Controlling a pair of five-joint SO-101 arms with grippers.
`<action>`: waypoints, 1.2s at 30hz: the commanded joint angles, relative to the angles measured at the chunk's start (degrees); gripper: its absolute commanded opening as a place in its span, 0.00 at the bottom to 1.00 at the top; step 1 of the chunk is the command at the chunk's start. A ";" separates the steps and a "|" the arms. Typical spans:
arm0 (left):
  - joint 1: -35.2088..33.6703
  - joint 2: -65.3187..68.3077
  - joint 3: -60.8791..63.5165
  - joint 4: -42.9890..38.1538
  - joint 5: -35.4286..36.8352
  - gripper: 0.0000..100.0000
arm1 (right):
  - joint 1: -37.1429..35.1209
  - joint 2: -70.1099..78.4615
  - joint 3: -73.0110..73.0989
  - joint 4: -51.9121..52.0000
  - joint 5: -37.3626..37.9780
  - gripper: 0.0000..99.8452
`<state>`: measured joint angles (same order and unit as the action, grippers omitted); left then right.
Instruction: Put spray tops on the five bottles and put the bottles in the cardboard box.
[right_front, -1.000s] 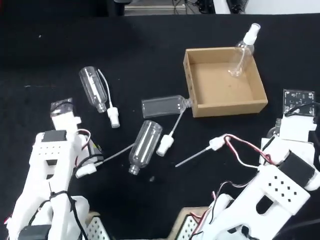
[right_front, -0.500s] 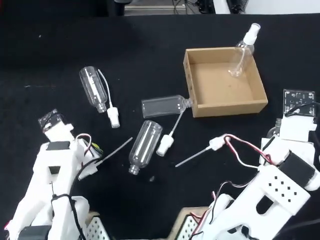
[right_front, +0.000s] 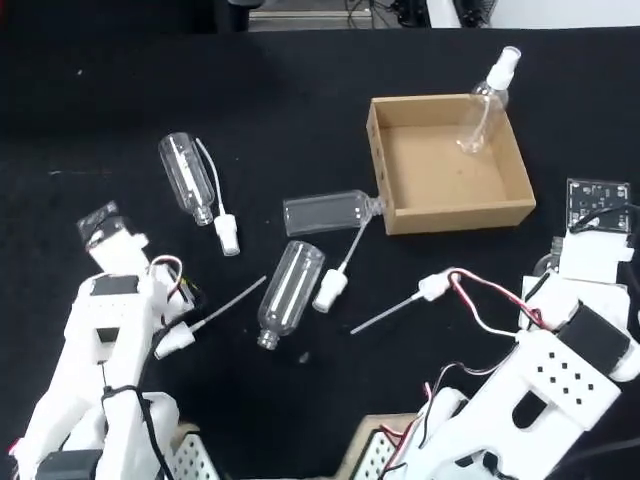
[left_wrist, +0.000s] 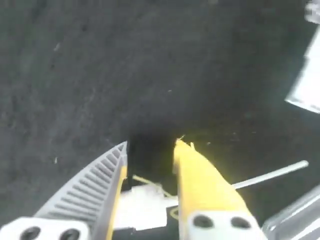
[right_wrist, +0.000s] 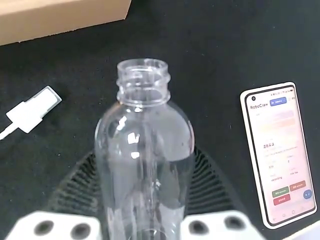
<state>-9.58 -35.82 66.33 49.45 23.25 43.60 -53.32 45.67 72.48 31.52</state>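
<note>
My left gripper (left_wrist: 152, 145) is part open around a white spray top (left_wrist: 145, 200), whose thin tube (left_wrist: 270, 175) sticks out sideways; that spray top (right_front: 174, 339) lies low at the table's front left. My right gripper (right_wrist: 145, 192) is shut on a clear open-necked bottle (right_wrist: 143, 130) at the right side. The cardboard box (right_front: 505, 212) stands at the back right with one capped bottle (right_front: 483, 105) leaning in it. Three uncapped bottles lie on the cloth: one at the left (right_front: 187, 177), one against the box (right_front: 325, 213), one in the middle (right_front: 290, 285).
Loose spray tops lie beside the left bottle (right_front: 228, 233), by the middle bottle (right_front: 330, 290) and near the right arm (right_front: 432, 288). A phone (right_front: 598, 203) lies at the right edge, close to my right gripper. Red and white cables run over the right arm.
My left arm's wrist swung to the left and then a little back, and the spray top's tube turned slightly. The right arm and bottles stayed put.
</note>
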 joint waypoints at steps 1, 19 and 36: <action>-0.66 -0.88 -6.81 2.90 -3.43 0.18 | -0.62 0.13 -0.13 -0.18 0.00 0.01; -0.22 -0.18 -7.52 23.21 -44.75 0.38 | -0.62 0.04 -0.40 -0.26 0.00 0.01; -17.45 -0.09 -3.21 -1.67 -70.68 0.26 | -0.62 0.04 -0.48 -0.18 0.00 0.01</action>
<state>-26.11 -35.82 63.08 53.58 -46.64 43.60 -53.32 45.67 72.48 31.52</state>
